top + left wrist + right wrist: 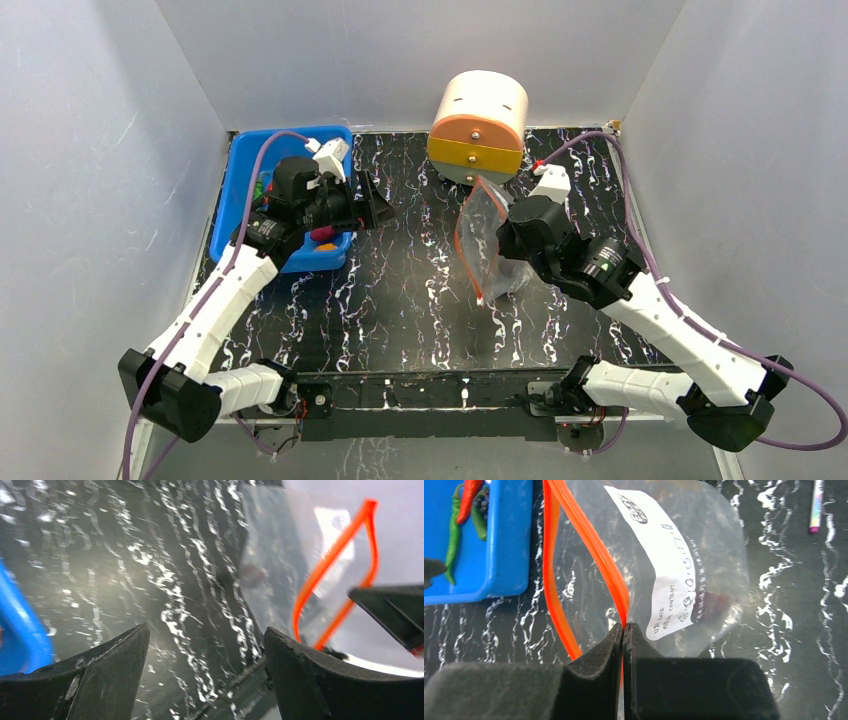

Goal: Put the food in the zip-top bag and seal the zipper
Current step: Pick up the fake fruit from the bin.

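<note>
The clear zip-top bag (482,235) (684,555) hangs upright over the dark table, its mouth open towards the left. My right gripper (502,238) (624,626) is shut on one side of the orange-red zipper (596,545) (330,562). A dark purple piece (719,602) lies inside the bag. My left gripper (375,205) (206,630) is open and empty, left of the bag's mouth, next to the blue bin. In the bin (238,190) (506,540) lie a green pepper (453,532), a red chili (469,495) and a pink-red fruit (322,235).
A cream and orange drum (478,125) stands at the back, just behind the bag. A thin pen-like stick (815,505) lies on the table beyond the bag. White walls close in the table at the left, right and back.
</note>
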Robot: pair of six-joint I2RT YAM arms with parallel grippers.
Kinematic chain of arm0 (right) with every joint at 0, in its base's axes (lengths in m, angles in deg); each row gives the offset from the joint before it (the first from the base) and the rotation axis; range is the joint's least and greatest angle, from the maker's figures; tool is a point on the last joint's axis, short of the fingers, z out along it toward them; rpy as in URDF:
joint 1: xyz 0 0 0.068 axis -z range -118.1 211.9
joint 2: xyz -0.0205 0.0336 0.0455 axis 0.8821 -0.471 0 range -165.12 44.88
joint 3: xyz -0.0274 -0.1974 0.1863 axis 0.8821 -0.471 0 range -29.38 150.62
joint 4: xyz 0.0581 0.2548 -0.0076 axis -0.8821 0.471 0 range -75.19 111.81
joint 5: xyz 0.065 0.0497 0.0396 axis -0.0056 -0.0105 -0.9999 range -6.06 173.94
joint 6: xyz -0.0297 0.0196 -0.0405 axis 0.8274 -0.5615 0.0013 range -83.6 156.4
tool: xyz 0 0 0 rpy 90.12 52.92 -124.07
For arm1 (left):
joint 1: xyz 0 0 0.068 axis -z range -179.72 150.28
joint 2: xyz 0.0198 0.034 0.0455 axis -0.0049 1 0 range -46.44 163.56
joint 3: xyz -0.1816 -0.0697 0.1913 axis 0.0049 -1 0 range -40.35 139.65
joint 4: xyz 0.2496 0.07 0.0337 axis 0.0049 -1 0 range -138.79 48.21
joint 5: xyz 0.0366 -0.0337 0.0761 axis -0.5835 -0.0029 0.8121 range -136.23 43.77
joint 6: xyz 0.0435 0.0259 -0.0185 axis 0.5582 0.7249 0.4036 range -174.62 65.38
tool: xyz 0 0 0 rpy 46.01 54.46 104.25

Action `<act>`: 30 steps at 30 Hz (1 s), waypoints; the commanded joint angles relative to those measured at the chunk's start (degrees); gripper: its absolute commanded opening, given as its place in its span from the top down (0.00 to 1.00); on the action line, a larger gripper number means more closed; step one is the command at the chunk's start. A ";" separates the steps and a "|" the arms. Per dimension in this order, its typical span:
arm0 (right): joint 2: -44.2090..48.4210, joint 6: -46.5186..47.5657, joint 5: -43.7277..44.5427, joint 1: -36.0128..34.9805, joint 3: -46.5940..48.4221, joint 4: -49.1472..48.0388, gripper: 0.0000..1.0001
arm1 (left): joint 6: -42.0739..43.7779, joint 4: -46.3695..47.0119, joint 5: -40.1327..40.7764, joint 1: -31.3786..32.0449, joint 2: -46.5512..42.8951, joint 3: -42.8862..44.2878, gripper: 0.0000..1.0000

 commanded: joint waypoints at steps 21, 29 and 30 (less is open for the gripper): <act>4.16 3.55 -12.22 -0.07 -12.27 -21.65 1.00 | 1.48 2.85 23.30 -21.99 19.44 8.40 0.41; 2.79 4.38 -12.49 -0.05 -15.04 -23.84 1.00 | 2.93 7.23 25.19 -25.83 30.83 11.65 0.32; 2.70 4.54 -12.12 -0.05 -14.86 -23.92 1.00 | 3.12 6.96 25.14 -25.86 32.40 12.74 0.32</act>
